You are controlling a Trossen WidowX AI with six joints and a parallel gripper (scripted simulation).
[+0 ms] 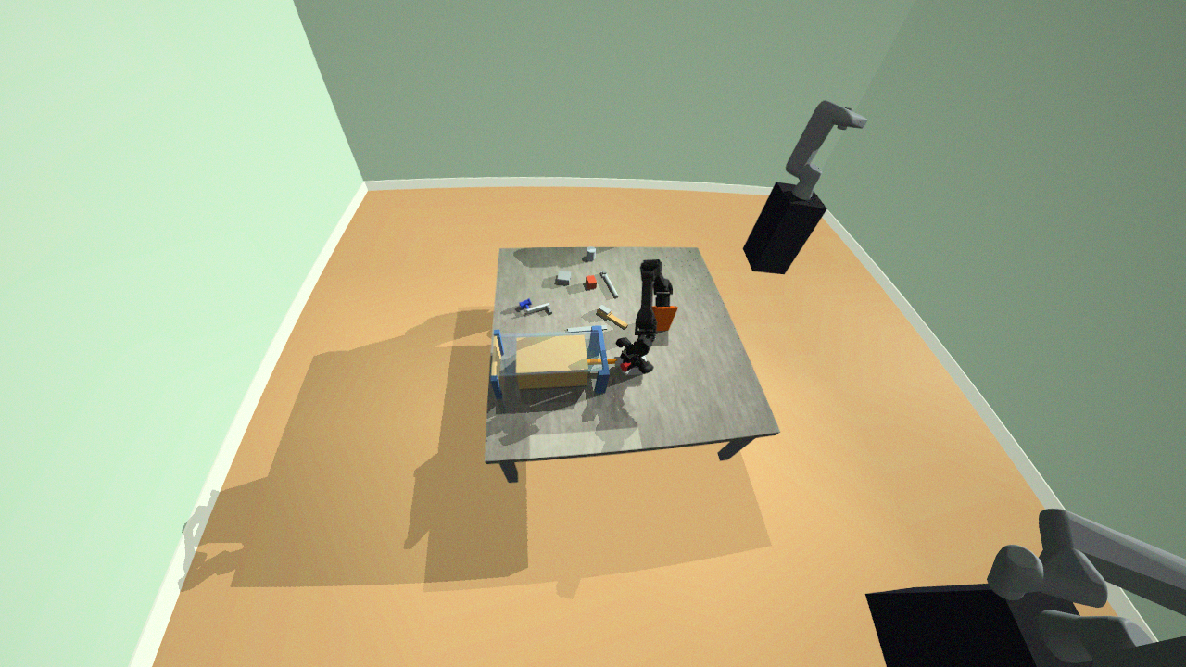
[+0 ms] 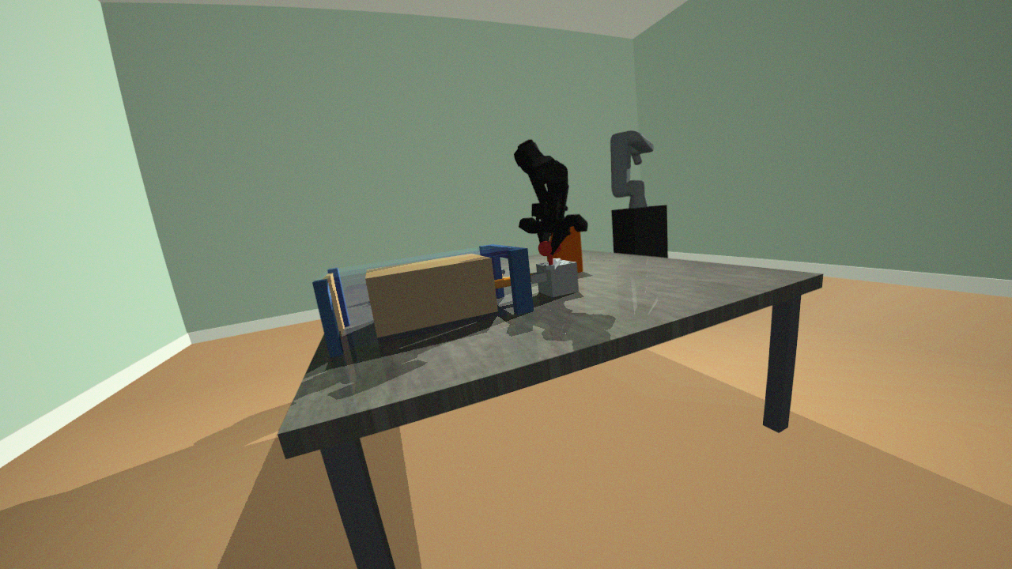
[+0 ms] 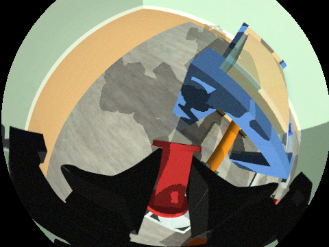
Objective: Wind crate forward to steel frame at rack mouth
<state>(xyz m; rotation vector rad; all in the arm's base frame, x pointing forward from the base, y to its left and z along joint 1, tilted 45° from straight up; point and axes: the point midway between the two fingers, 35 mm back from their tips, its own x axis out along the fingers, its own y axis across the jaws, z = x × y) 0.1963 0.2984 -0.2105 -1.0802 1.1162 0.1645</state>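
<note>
My gripper (image 1: 628,365) (image 2: 549,245) (image 3: 173,154) is shut on the red grip of the winch handle (image 2: 544,248) (image 3: 175,165), just above the grey hand winch (image 2: 558,278). Part of the winch's pale top shows under the grip in the wrist view; whether the square key is in the hole is hidden. The tan crate (image 1: 549,355) (image 2: 432,293) sits flat in the clear-panelled cubby. An orange strap (image 1: 602,361) (image 2: 501,281) (image 3: 224,147) runs from it through the blue steel frame (image 1: 602,382) (image 2: 522,283) (image 3: 236,86). A short gap shows between crate and frame.
An orange upright panel (image 1: 663,318) stands by the arm's base. Behind the cubby lie a wooden-handled tool (image 1: 613,318), a silver tool (image 1: 537,308), a blue piece (image 1: 524,304), a wrench (image 1: 609,285), a red block (image 1: 590,282) and a grey block (image 1: 562,278).
</note>
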